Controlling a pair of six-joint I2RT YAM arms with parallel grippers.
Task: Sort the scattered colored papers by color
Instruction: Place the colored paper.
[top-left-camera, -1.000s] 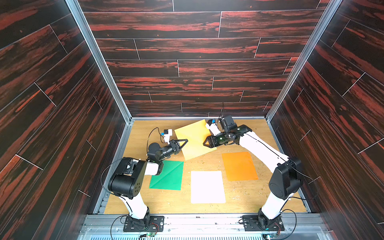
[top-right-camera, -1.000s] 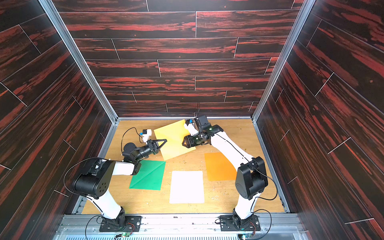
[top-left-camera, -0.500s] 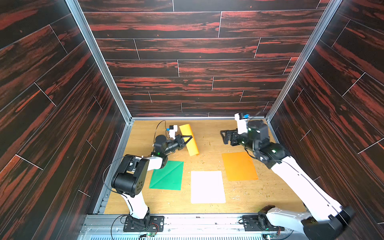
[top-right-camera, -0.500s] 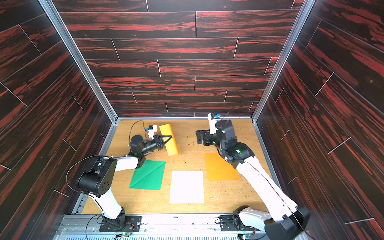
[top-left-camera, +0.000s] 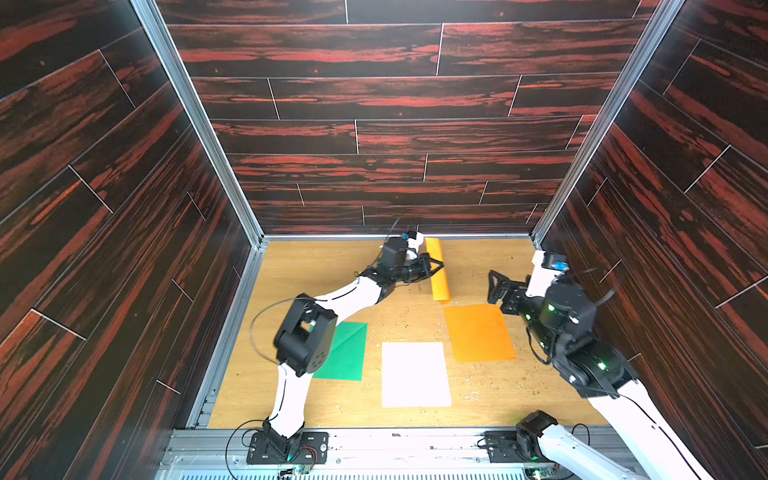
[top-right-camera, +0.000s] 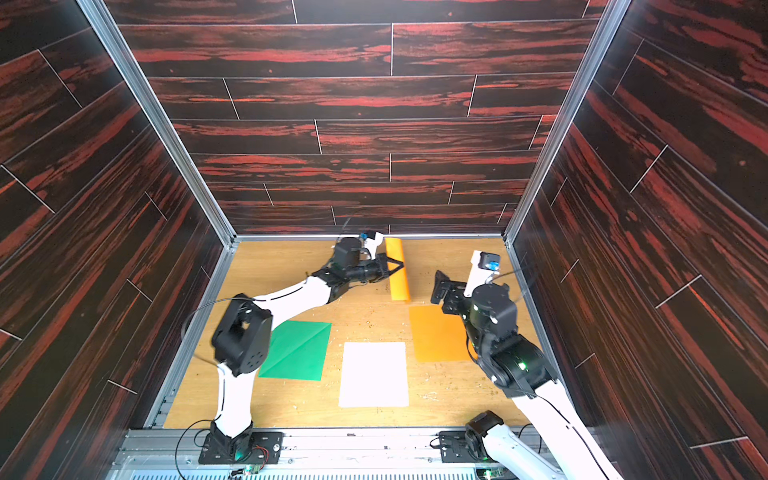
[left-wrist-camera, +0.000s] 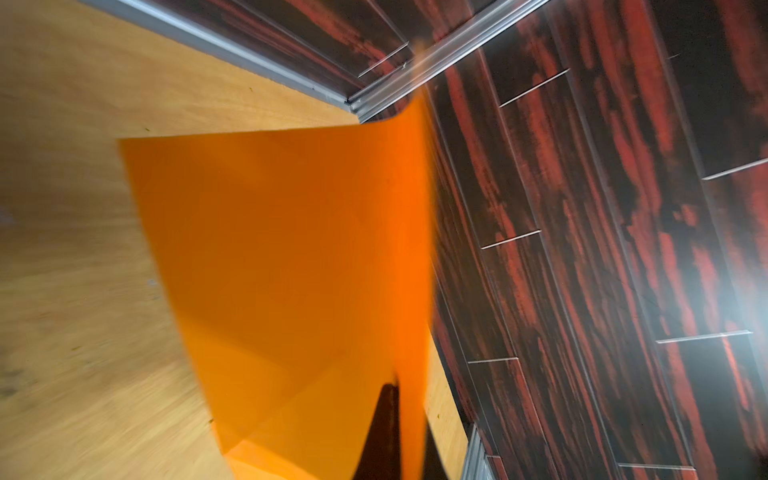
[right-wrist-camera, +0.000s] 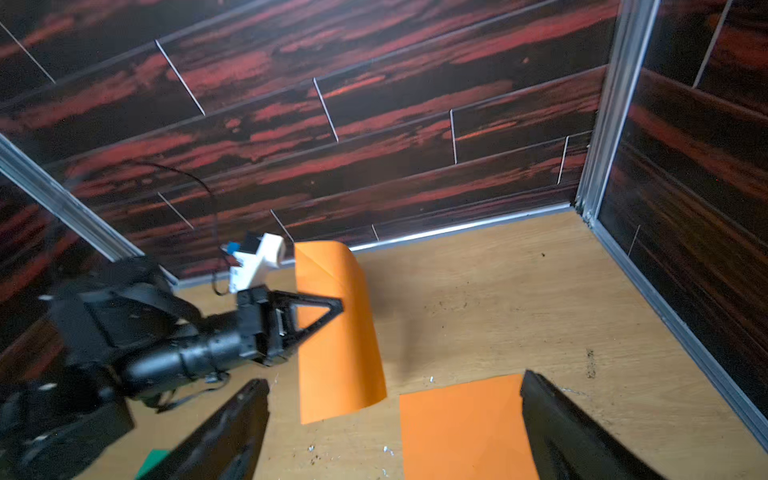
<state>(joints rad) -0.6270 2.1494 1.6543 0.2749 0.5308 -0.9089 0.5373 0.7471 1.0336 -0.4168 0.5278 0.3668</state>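
Walls (top-left-camera: 374, 137) shut in tabletop (top-left-camera: 316, 266) at 9, 12 and 3 o'clock. Left arm (top-left-camera: 345, 297) slants from 7 toward 12, barring that diagonal. Hanging orange sheet (top-left-camera: 438, 284), upright in left pincer (top-left-camera: 435, 266), screens just past 12. Right pincer (top-left-camera: 493, 286), jaws wide, at 2; bare gap between it and hanging sheet. Bare tabletop at 10–11. Green sheet (top-left-camera: 347, 357), white sheet (top-left-camera: 415, 374), flat orange sheet (top-left-camera: 478, 332) lie low at 8, 6 and 3.

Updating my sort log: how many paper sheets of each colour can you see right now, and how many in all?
Orange: 2, the curled orange sheet gripped by the left end effector and the flat orange sheet
White: 1, the white sheet
Green: 1, the green sheet
Total: 4 visible; anything stacked underneath cannot be told.
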